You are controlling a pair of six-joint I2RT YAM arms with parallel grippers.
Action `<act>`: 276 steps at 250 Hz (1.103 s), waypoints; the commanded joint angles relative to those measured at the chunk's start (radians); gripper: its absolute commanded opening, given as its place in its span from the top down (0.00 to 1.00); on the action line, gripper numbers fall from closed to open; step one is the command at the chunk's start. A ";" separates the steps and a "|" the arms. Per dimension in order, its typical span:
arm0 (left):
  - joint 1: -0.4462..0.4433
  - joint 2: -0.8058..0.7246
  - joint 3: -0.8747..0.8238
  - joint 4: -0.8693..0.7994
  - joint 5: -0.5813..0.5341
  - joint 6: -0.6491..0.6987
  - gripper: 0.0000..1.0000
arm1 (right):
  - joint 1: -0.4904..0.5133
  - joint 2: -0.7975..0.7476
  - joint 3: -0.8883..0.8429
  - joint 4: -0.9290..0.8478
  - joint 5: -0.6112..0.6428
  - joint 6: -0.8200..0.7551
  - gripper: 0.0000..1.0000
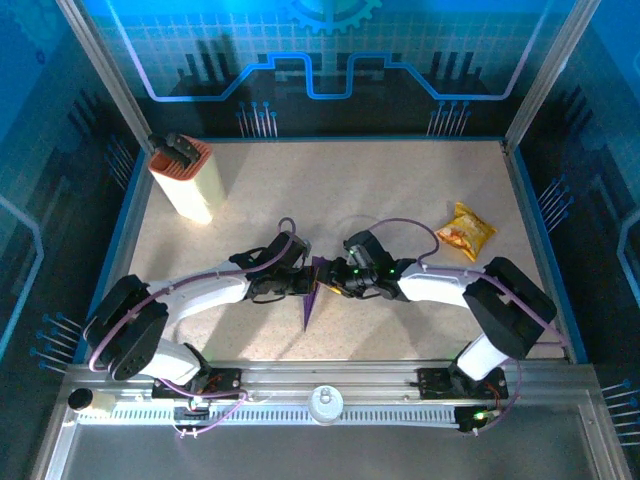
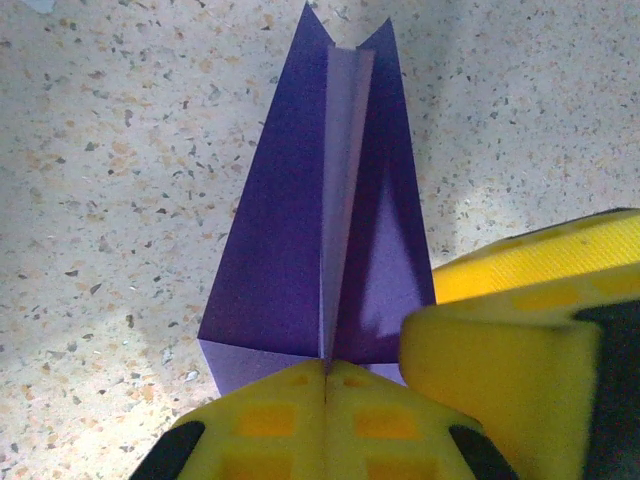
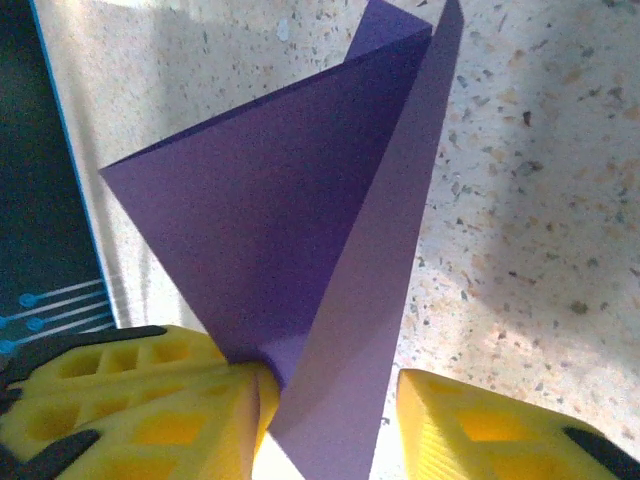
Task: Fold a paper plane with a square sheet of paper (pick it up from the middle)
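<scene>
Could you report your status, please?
Left gripper shut on narrow purple paper plane. Right gripper open astride it. Crinkly yellow snack packet, cream box well away.

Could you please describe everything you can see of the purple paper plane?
The paper plane is thin violet paper folded into a narrow dart with a raised centre crease. Over the middle of the speckled table, its point faces the near edge. The left tool is shut on its centre fold at the wide end; one wing passes through the open right tool.

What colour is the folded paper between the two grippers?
Deep purple; the paper plane shows best in the left wrist view.
</scene>
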 commanded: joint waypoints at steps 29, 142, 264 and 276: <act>-0.007 0.006 -0.010 -0.025 -0.018 0.014 0.95 | 0.009 0.033 0.014 -0.076 -0.008 -0.022 0.73; -0.008 -0.011 -0.012 -0.038 0.065 0.023 0.63 | 0.000 0.056 0.025 -0.055 -0.057 -0.054 0.91; -0.027 -0.090 -0.076 -0.071 0.098 -0.025 0.55 | 0.000 0.058 0.018 -0.042 -0.057 -0.047 0.91; -0.027 -0.090 -0.081 -0.071 0.098 -0.025 0.55 | 0.000 0.058 0.020 -0.042 -0.057 -0.045 0.91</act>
